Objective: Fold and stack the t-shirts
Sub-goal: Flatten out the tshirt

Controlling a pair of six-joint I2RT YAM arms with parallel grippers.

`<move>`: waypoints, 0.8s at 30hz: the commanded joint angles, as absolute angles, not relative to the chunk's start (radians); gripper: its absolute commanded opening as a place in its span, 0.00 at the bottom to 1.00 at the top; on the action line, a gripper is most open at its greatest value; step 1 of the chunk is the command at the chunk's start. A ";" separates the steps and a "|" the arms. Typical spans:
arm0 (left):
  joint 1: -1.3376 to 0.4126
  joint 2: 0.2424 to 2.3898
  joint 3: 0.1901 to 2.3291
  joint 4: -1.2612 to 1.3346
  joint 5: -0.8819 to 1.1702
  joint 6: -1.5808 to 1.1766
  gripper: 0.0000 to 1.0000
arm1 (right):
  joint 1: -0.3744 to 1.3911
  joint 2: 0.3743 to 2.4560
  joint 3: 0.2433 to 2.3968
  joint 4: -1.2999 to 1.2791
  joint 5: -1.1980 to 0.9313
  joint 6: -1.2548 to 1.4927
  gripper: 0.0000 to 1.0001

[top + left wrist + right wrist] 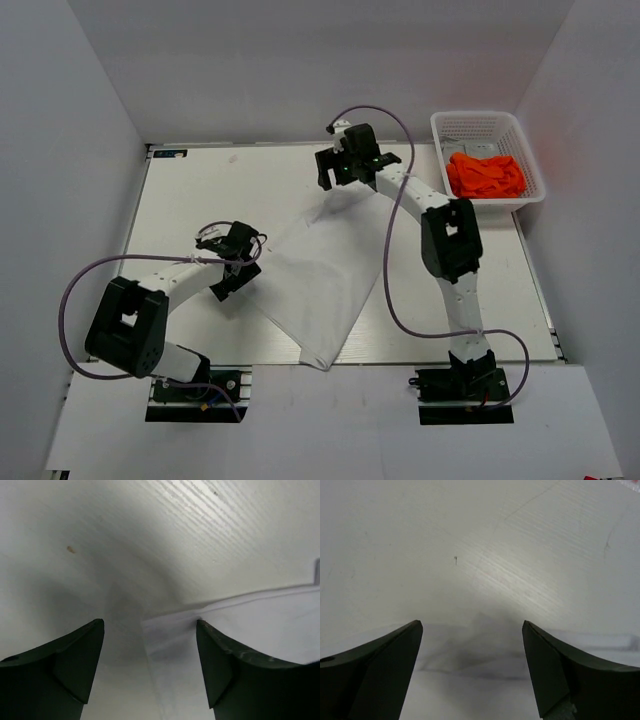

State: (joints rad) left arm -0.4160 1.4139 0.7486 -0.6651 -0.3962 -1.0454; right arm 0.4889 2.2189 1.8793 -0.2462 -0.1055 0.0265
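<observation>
Overhead and wrist views, near edge to far edge. The left arm is standing on its base at the near left, folding at a low elbow and extending rightward over the table (220, 185). The left gripper (238, 258) is sitting at the left border of the white t-shirt (320, 285). In the left wrist view its fingers (75, 665) are standing spread, with a corner of the cloth lying flat between them; whether the right-hand finger is touching the cloth cannot be told. The white t-shirt is lying as a long flat panel in the middle of the table, running diagonally from the near edge toward the far centre. The right arm is stretching up from its base at the near right, angling leftward past its elbow. The right gripper (345, 165) is pointing down at the shirt's far end, fingers (375, 670) spread wide and pinching nothing. The orange t-shirt (485, 175) is lying bunched inside the white basket (478, 119) at the far right corner, well apart from both grippers
</observation>
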 commanded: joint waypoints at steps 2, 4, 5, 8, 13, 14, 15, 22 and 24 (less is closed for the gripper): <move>-0.390 1.483 0.727 -0.523 -0.281 -1.000 0.75 | 0.495 2.374 2.115 -0.400 -0.065 -0.051 0.82; -0.390 1.517 0.727 -0.480 -0.224 -0.956 0.59 | 0.498 2.399 2.131 -0.400 -0.034 -0.057 0.77; -0.390 1.534 0.727 -0.480 -0.188 -0.944 0.55 | 0.500 2.401 2.105 -0.394 -0.031 -0.055 0.75; -0.399 1.604 0.727 -0.489 -0.167 -0.934 0.42 | 0.502 2.384 2.033 -0.342 -0.023 -0.055 0.74; -0.390 1.660 0.750 -0.489 -0.190 -0.934 0.00 | 0.502 2.440 2.063 -0.307 -0.022 -0.038 0.29; -0.390 1.660 0.759 -0.501 -0.204 -0.934 0.00 | 0.503 2.447 2.063 -0.299 -0.017 -0.031 0.05; -0.390 1.660 0.781 -0.502 -0.222 -0.934 0.00 | 0.503 2.447 2.065 -0.285 -0.009 -0.023 0.00; -0.413 1.461 0.969 -0.563 -0.474 -0.887 0.00 | 0.494 2.152 1.822 -0.097 0.115 0.092 0.00; -0.413 1.383 0.979 -0.531 -0.521 -0.841 0.00 | 0.495 2.017 1.703 0.019 0.149 0.107 0.00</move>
State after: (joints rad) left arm -0.4080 1.5333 0.9054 -0.5564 -0.3889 -0.9005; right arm 0.4976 2.2681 1.7844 -0.1913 0.0711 0.0570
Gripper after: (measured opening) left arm 0.022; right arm 0.012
